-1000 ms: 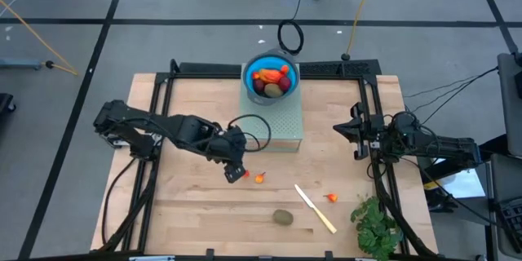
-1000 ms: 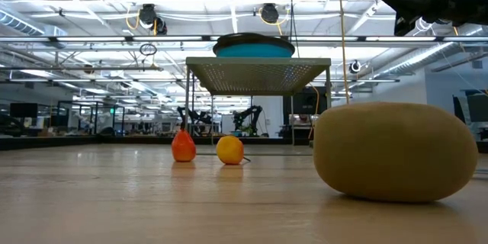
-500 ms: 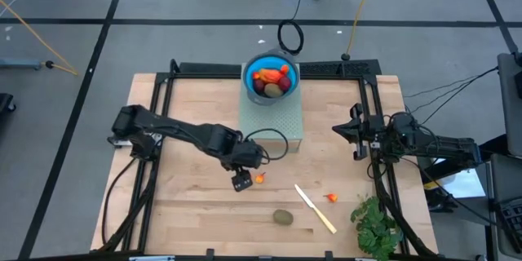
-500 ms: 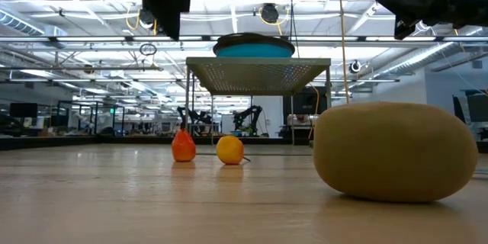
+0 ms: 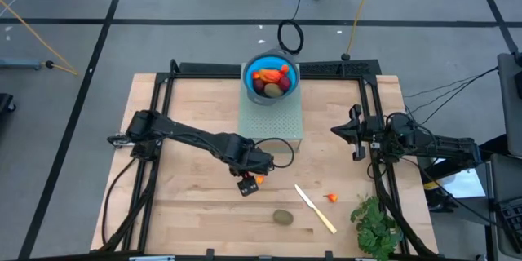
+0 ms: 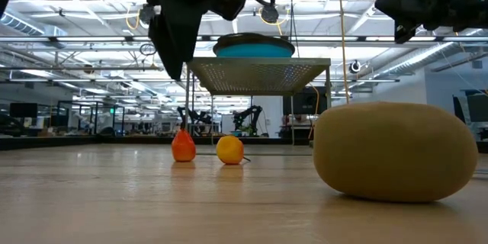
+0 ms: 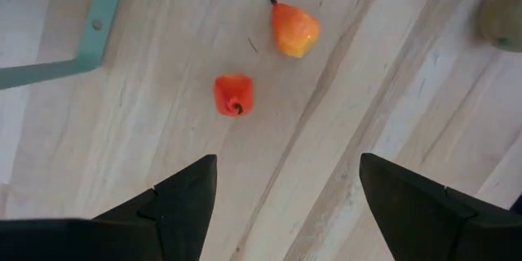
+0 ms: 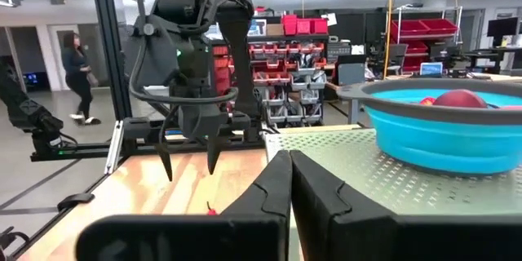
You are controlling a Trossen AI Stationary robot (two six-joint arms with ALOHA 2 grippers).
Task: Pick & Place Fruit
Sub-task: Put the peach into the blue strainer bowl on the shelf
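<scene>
The table (image 5: 188, 106) is pale, matt planked wood. A glossy blue plastic bowl (image 5: 247, 74) sits on a perforated matt green stand (image 5: 285, 122).

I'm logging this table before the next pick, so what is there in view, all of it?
Blue bowl: one, holding several red and orange fruit, on the stand.
Grey-green stand: one, table's far middle.
Small orange-red fruit: two, under the left gripper; a third beside the knife.
Kiwi: one, brown-green, near edge.
Knife: one, cream.
Leafy bunch: one, green, near right corner.
Person: one, in the room behind.
Left gripper: open.
Right gripper: shut, waiting at right.
</scene>
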